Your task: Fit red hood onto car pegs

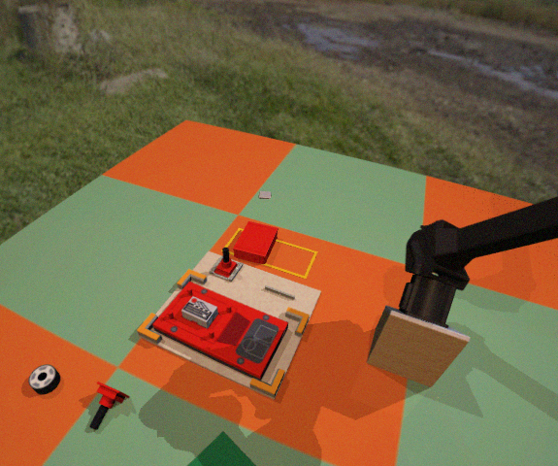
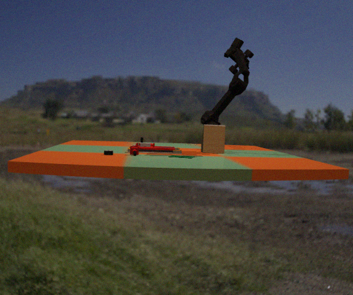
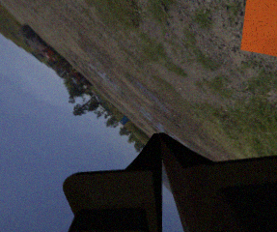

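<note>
The hood (image 1: 255,241), a red block-like shell, sits with its flat roof up at the left end of the yellow outline behind the jig; its corner holes cannot be made out. The red chassis (image 1: 224,339) (image 2: 162,149) lies in the jig (image 1: 296,320) between orange corner brackets. The grey engine block (image 1: 199,311) (image 2: 145,144) sits on the deck, with short red pegs around it. My gripper (image 3: 158,137) is shut and empty, its dark fingertips meeting in the wrist view. It is out of the top view; the exterior view shows the arm raised high above the table, away from the hood.
A red piece with a black stick (image 1: 226,266) stands on the jig board behind the chassis. A wheel (image 1: 44,379) (image 2: 108,152) and a red part with a black shaft (image 1: 106,401) lie left. A small grey tile (image 1: 265,194) lies behind. The arm stands on a wooden block (image 1: 417,346) (image 2: 213,139).
</note>
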You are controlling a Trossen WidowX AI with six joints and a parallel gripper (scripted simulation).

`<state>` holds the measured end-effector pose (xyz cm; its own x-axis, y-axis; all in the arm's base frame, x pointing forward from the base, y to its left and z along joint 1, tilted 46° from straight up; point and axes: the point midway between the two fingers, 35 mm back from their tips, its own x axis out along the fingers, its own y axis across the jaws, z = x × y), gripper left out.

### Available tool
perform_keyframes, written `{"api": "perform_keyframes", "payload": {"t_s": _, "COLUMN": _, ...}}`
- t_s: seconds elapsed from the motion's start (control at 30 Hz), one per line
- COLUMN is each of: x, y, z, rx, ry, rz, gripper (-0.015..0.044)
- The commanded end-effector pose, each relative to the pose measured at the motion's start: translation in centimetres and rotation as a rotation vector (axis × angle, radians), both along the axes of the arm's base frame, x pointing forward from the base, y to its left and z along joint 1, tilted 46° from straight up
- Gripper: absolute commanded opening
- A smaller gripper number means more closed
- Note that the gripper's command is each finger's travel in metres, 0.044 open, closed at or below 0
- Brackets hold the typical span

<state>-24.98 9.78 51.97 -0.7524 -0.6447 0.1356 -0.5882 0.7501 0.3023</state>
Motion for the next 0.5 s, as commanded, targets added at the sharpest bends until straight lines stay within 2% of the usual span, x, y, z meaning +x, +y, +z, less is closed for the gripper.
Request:
{"api": "perform_keyframes", "payload": {"t_s": 0.0, "x": 0.0, "y": -0.1, "z": 0.0, "rx": -0.001, "ry": 0.002, "rz": 0.002, "gripper": 0.0026}}
{"api": "perform_keyframes", "payload": {"t_s": 0.2, "x": 0.9, "y": -2.4, "z": 1.5, "rx": -0.026, "ry": 0.060, "rz": 0.082, "gripper": 0.0184}}
{"api": "perform_keyframes", "payload": {"t_s": 0.47, "x": 4.3, "y": -7.9, "z": 3.9, "rx": 0.057, "ry": 0.188, "rz": 0.178, "gripper": 0.0394}}
